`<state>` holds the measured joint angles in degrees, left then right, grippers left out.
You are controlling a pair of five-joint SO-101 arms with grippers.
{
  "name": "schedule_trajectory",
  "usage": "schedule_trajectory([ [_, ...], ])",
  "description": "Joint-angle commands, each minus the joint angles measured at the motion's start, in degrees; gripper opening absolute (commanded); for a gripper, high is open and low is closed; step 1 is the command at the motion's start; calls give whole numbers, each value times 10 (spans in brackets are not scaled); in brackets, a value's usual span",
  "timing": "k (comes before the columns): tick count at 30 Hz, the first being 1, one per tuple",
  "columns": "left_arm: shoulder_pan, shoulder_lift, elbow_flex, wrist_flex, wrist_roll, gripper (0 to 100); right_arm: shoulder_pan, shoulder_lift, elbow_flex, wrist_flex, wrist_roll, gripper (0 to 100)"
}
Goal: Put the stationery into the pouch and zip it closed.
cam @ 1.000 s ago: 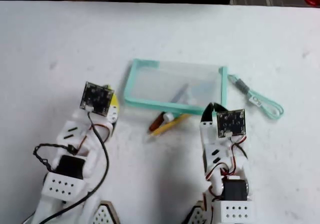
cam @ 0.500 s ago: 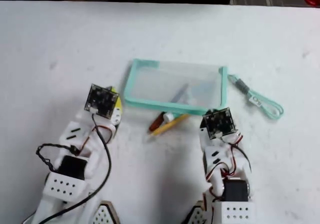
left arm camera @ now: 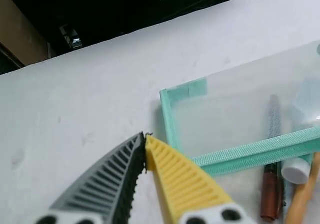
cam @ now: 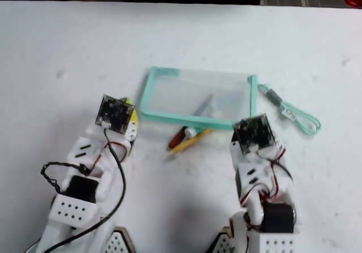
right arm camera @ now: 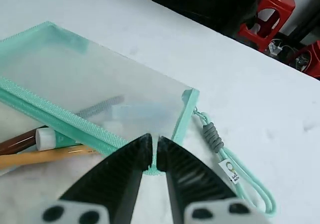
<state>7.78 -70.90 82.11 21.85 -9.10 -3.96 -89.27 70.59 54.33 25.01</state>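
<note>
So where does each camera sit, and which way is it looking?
High view: fixed overhead, looking down on the pouch, pens, left arm and right arm.
Left wrist view: on the left arm, looking past its shut left gripper at a pouch corner.
Right wrist view: on the right arm, looking past the right gripper at the pouch's lanyard end.
Shared: pouch and pens show in all three.

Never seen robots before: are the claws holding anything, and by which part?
Left gripper: shut on nothing. Right gripper: shut at the teal edge of the pouch; whether it pinches that cannot be told.
</note>
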Motion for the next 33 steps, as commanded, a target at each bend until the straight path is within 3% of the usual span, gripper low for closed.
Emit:
schedule_trajectory([
  [1, 5, 55, -29, -21, -3, 24, 2, 168, -122, 3, 10, 17],
  [6, -13, 222, -112, -21, -3, 24, 2, 347, -238, 19, 9, 17],
  [12, -29, 379, -190, -25, -3, 24, 2, 450, -312, 17, 11, 18],
  [20, -26, 372, -192, -21, -3, 24, 5, 565, -433, 45, 13, 18],
  [33, -26, 371, -184, -25, -3, 24, 117, 769, -653, 87, 14, 18],
])
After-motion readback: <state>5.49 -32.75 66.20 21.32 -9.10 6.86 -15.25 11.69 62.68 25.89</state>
